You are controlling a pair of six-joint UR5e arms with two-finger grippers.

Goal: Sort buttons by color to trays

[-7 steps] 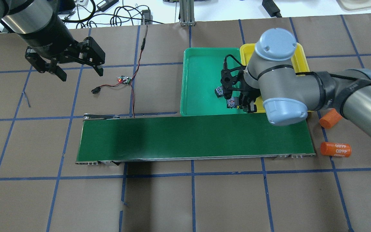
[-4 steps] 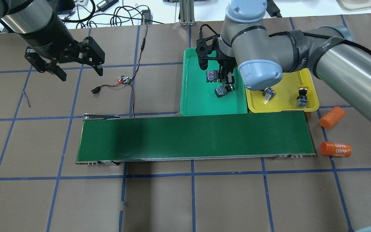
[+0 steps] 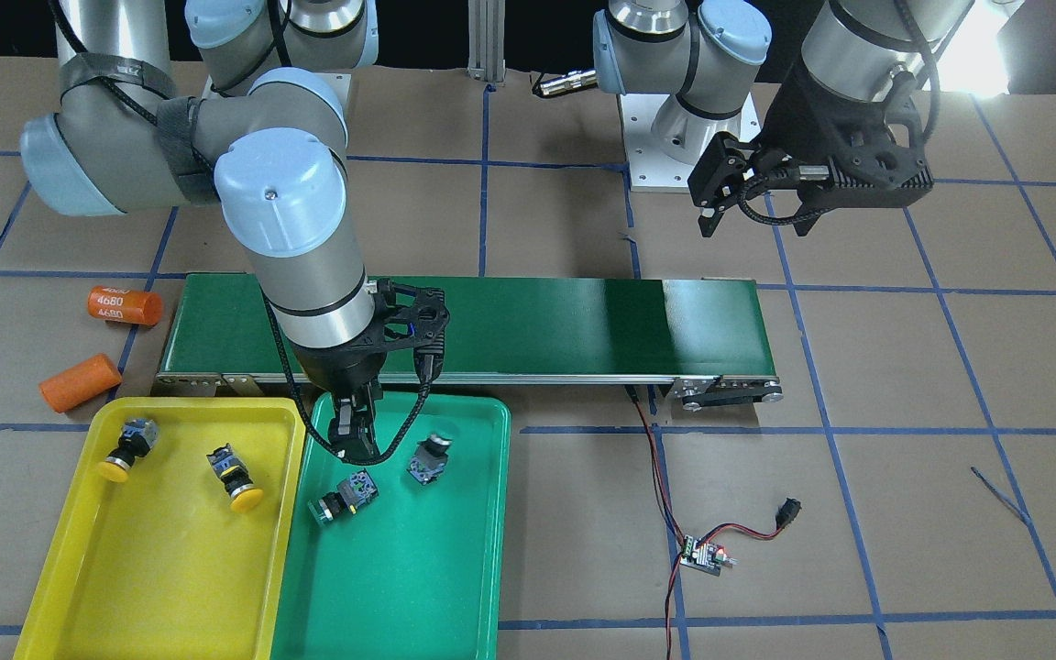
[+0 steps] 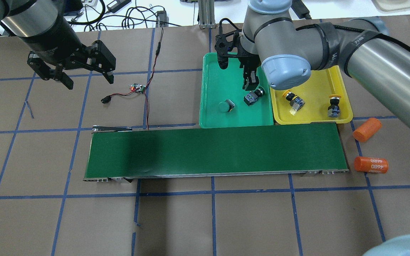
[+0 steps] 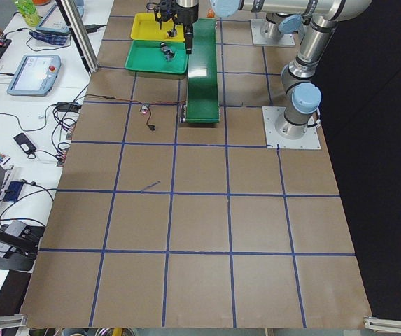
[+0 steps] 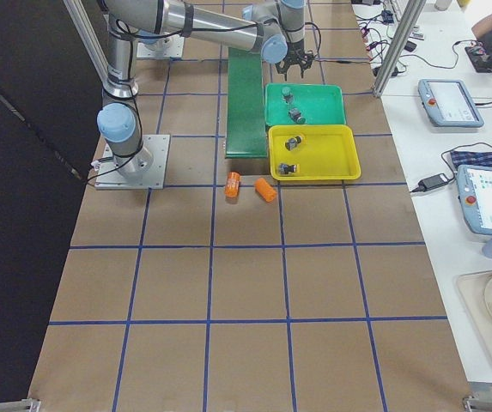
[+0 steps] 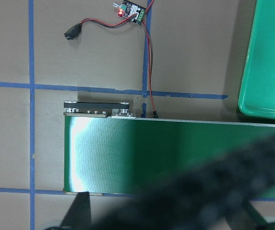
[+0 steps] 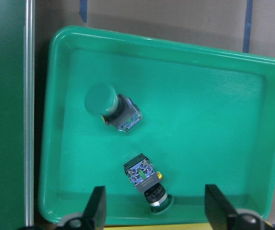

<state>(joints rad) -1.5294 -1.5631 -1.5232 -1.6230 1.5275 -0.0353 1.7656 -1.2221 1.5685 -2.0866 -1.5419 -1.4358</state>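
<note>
Directions are read off the overhead view, with 12 o'clock at the table's far edge. The right claw (image 4: 249, 81) is hanging over the green tray (image 4: 216, 73). Its fingers (image 8: 98, 206) are standing wide apart, gripping nothing and touching nothing. One green button (image 4: 253, 97) is lying on its side on the tray floor just at 6 o'clock of the claw. In the right wrist view it is showing between the two spread fingers, clear of both. The other green button (image 4: 225, 106) is still tumbling at 9 o'clock of the first, near it but apart, tilted with its cap turned mostly upward.

The yellow tray (image 4: 315, 108) is sitting right against the green one at its 3 o'clock. One yellow button (image 4: 294, 100) is lying near that tray's 9 o'clock side, and another yellow button (image 4: 334, 106) is sitting toward its 3 o'clock side. The conveyor belt (image 4: 215, 151) is lying along 6 o'clock of both trays.

The left claw (image 4: 89, 81) is hovering over bare table, well off at 9 o'clock of the green tray, with its fingers spread open and empty.
</note>
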